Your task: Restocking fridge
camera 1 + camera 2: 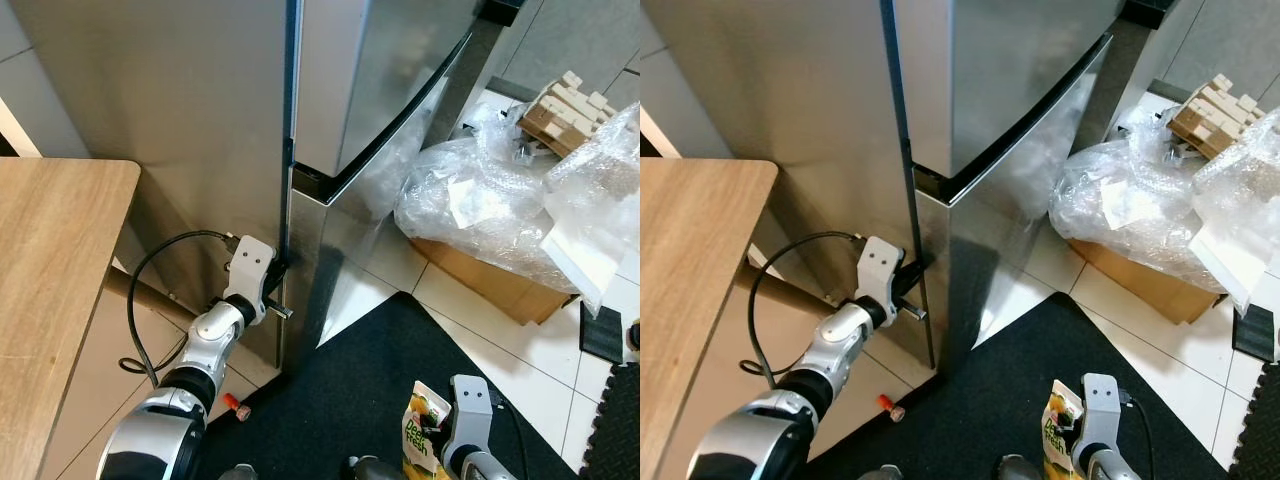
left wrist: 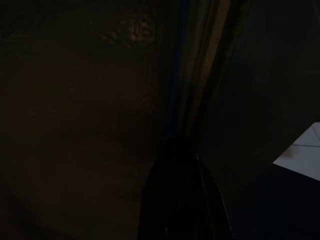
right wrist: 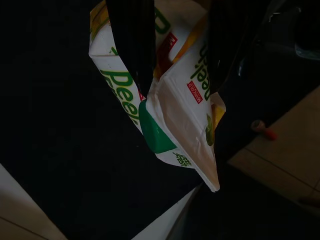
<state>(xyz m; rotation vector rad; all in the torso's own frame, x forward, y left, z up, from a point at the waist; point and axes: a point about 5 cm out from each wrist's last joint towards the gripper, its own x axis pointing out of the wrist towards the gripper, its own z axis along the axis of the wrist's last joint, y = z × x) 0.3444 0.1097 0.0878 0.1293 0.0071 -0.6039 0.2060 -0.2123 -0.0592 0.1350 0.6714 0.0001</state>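
Right gripper (image 3: 175, 60) clamps juice carton (image 3: 165, 115); fridge (image 1: 380, 90) doors closed.

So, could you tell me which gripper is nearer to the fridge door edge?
Left. The left gripper is at the fridge door edge; the right gripper is low over the black mat, holding the juice carton.

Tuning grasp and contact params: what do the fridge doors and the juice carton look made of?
Fridge doors: brushed stainless steel or a steel-look finish, satin grey with soft, blurred reflections. The left gripper is at the seam by their edge. Juice carton: coated paperboard, printed white, green and yellow, folded gable top with creases, green cap likely plastic. The right gripper clamps its top.
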